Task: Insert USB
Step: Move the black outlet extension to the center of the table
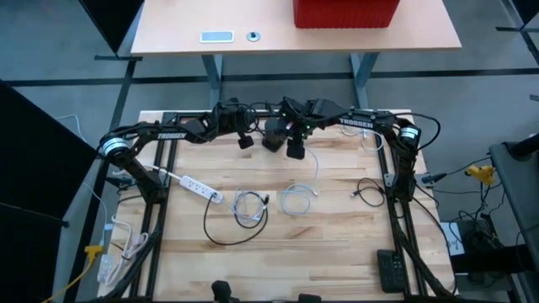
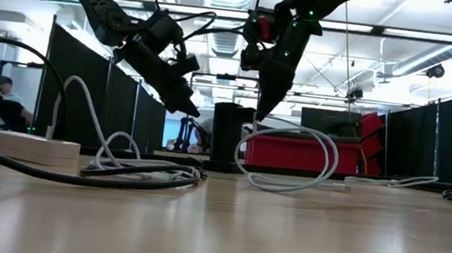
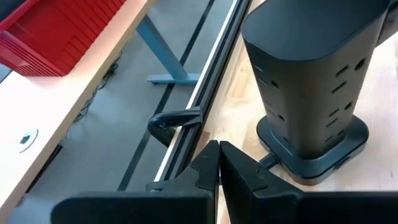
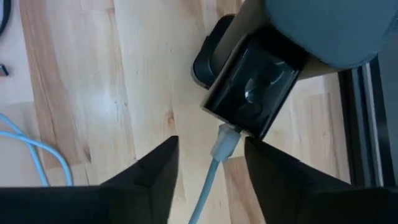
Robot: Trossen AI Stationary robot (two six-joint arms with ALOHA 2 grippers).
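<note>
A black power tower (image 1: 274,135) stands upright on the wooden table (image 1: 337,244), at the middle of its far side. A white USB plug (image 4: 225,142) sticks into a port on the tower's face (image 4: 252,93). Its white cable (image 1: 314,165) runs down to a coil (image 1: 296,199) lying on the table. My right gripper (image 4: 211,163) is open above the plug and points steeply down, one finger on either side of plug and cable, apart from both. My left gripper (image 3: 219,163) is shut, hovering left of the tower (image 3: 311,93) and clear of it.
A white power strip (image 1: 198,187) with its black cord lies at the left, beside a second cable coil (image 1: 249,206). A black cable (image 1: 367,192) lies at the right and a remote (image 1: 389,269) at the near right. Beyond the far edge stands a desk with a red bin (image 1: 345,13).
</note>
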